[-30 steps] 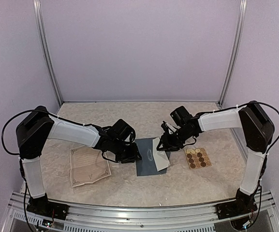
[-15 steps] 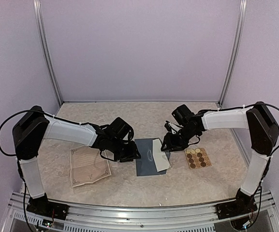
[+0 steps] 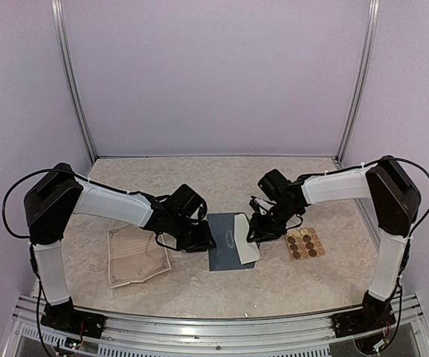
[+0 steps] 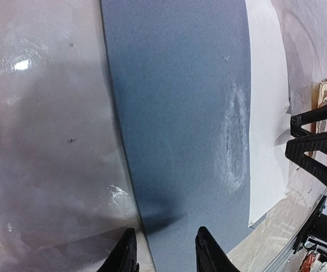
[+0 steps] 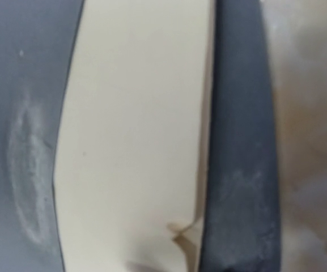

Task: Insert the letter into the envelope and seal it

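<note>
We see a tan sticker sheet (image 3: 304,243) lying flat on the mottled beige table (image 3: 221,175), toward its right. Lilac walls (image 3: 214,74) enclose the table, with metal posts (image 3: 72,82) at the back corners and a rail (image 3: 221,327) along the near edge.

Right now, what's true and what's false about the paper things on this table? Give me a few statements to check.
The cream letter sheet with the ornate border is inside the slate-blue paper envelope. False: it lies flat on the table, left of the envelope.
The envelope's flap is open, showing its cream inside. True.
The tan sheet of round brown stickers lies right of the envelope. True.
The left gripper grips the letter. False: its fingers stand apart over the envelope's left edge.
</note>
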Controlling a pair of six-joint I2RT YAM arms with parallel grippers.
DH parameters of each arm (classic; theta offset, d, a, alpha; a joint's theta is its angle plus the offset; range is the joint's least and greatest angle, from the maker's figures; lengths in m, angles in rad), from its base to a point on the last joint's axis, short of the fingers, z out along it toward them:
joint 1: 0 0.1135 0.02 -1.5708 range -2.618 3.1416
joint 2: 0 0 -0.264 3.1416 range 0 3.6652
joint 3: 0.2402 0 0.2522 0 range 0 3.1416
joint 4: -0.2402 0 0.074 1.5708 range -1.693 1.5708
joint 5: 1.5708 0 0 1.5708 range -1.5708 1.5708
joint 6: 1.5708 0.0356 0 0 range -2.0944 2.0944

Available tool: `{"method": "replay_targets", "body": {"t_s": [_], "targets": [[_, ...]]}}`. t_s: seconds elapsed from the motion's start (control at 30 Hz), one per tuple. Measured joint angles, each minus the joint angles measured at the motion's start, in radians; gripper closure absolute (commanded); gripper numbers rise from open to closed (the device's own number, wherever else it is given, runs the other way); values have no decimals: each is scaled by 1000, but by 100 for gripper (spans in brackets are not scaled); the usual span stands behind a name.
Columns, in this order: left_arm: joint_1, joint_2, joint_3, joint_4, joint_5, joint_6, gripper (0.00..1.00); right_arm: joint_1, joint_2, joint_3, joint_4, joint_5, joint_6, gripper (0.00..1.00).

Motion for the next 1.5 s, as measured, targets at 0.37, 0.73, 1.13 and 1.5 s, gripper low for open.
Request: {"method": "replay_targets", "body": {"t_s": [0.37, 0.73, 1.13, 1.5], "targets": [[0, 11, 0, 20, 15, 2, 75, 31, 34, 44, -15, -1, 2, 71], [-4, 13, 0, 24, 17, 2, 75, 67, 77, 103, -31, -10, 3, 72], [-19, 16, 3, 29, 17, 2, 75, 80, 106, 143, -43, -39, 10, 72], [-26, 17, 5, 29, 30, -3, 75, 82, 106, 143, -49, -47, 27, 70]]}}
